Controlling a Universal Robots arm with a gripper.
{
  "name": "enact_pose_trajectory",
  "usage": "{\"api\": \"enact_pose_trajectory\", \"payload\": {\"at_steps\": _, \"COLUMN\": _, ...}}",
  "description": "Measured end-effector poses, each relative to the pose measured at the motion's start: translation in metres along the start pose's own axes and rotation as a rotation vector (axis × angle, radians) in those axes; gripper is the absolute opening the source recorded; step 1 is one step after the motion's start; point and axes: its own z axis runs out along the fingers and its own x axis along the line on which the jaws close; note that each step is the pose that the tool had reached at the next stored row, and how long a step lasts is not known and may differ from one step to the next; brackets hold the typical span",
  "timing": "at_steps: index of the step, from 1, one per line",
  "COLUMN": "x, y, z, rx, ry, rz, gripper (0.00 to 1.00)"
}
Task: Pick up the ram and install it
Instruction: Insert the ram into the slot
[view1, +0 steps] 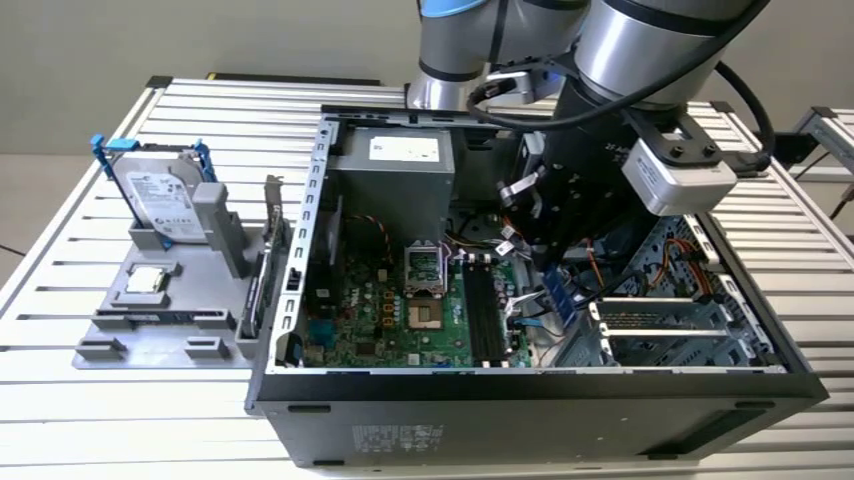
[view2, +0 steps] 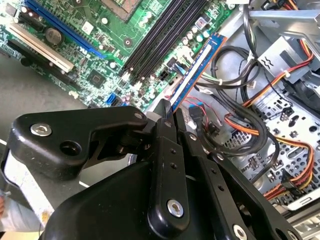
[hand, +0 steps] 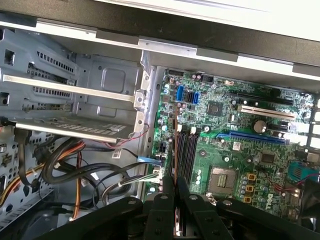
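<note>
Looking into the open computer case (view1: 318, 200), we see the hand (view2: 169, 112) pinching one end of the ram (view2: 198, 66); the ram hangs tilted just beside the black slots (view2: 160, 34) of the motherboard (hand: 235, 125), not yet seated.

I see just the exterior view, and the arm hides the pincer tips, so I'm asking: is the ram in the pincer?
Observer: Yes; in the second wrist view the pincer is shut on the ram, which sticks out past its tips.
Operator: Is it in a slot?
Observer: No; in the first wrist view it runs edge-on alongside the black slots, on the side nearer the cables.
</note>
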Motion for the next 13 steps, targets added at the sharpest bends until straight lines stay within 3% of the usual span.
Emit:
{"api": "enact_pose_trajectory", "payload": {"at_steps": 6, "x": 0.0000, "y": 0.0000, "z": 0.0020, "rx": 0.0010, "ry": 0.0001, "rz": 0.000, "gripper": 0.00}}
{"api": "enact_pose_trajectory", "payload": {"at_steps": 13, "x": 0.0000, "y": -0.0001, "z": 0.0027, "rx": 0.0184, "ry": 0.0024, "rz": 0.003, "gripper": 0.00}}
